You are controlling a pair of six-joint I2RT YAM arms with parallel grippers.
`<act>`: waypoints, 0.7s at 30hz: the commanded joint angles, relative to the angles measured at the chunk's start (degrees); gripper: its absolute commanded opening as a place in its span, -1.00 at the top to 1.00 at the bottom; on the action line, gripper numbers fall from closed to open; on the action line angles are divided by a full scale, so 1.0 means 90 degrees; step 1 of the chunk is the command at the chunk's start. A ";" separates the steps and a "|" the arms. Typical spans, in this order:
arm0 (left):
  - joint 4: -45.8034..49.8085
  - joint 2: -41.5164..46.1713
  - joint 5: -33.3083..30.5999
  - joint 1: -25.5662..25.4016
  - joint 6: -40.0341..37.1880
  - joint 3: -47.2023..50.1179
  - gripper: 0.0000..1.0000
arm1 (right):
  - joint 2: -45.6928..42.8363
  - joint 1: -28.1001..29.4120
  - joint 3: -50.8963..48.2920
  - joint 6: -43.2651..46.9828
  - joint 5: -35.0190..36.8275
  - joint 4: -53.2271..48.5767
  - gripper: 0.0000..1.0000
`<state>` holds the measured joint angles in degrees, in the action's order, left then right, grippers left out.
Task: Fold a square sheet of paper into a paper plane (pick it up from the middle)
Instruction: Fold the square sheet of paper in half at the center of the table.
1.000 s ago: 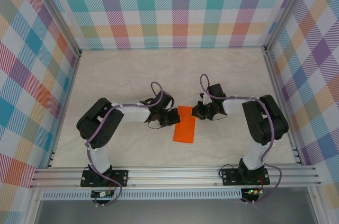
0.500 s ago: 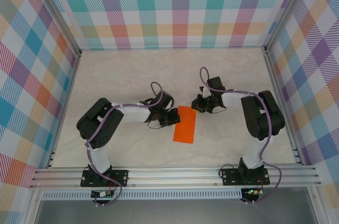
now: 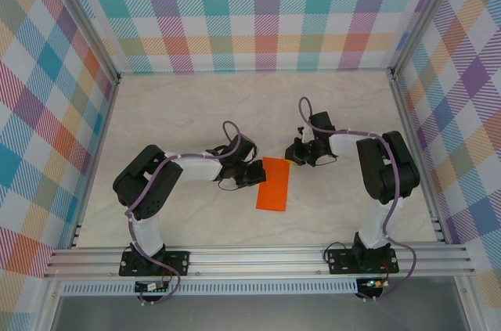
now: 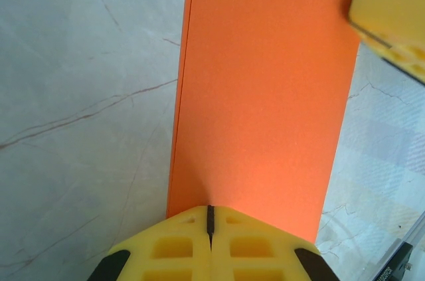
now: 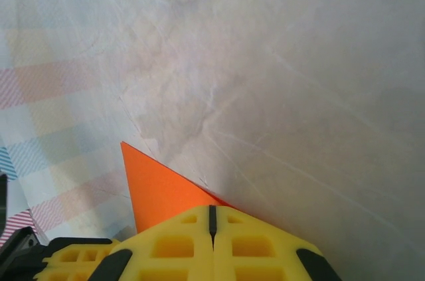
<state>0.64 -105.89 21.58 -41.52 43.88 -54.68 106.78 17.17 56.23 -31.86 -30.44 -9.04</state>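
1. Two closed grippers meet at one orange rectangle: the square sheet of paper (image 3: 273, 184) lies flat on the pale marbled table (image 3: 188, 112), doubled into a long strip, between the two arms.
2. Seen from above, the strip's long sides run away from the arm bases with a slight tilt.
3. The left gripper (image 3: 249, 174) comes at the sheet from its left long side. Its yellow fingers are pressed together, with only a thin seam between them. In the left wrist view the tips sit right at that edge, over the orange surface.
4. Whether paper is pinched between those tips cannot be told.
5. The same wrist view shows two layers along one long edge of the sheet.
6. The right gripper (image 3: 300, 154) is at the sheet's far right corner, its jaws likewise shut tight. In the right wrist view one orange corner pokes out from under its tips.
7. Plaid walls (image 3: 258, 10) stand well apart from the sheet on three sides.
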 commanded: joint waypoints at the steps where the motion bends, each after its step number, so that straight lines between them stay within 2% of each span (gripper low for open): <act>1: 0.0764 -0.0173 -0.0504 -0.0064 -0.0101 0.0285 1.00 | 0.0050 -0.0052 0.0256 0.0252 -0.0248 -0.0215 1.00; 7: 0.0746 -0.0188 -0.0502 -0.0063 -0.0072 0.0295 1.00 | 0.0458 -0.0052 0.0045 0.0207 -0.0329 0.0000 1.00; 12: 0.0761 -0.0173 -0.0511 -0.0062 -0.0083 0.0287 1.00 | 0.0508 -0.0052 0.0127 0.0288 0.0015 -0.0325 1.00; 21: 0.0770 -0.0147 -0.0512 -0.0064 -0.0094 0.0295 1.00 | -0.0448 -0.0072 0.0351 0.0332 -0.0307 -0.0664 1.00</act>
<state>0.38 -105.89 21.56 -41.52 43.90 -54.57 107.26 16.34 58.04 -30.55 -31.97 -12.60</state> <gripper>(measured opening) 0.046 0.044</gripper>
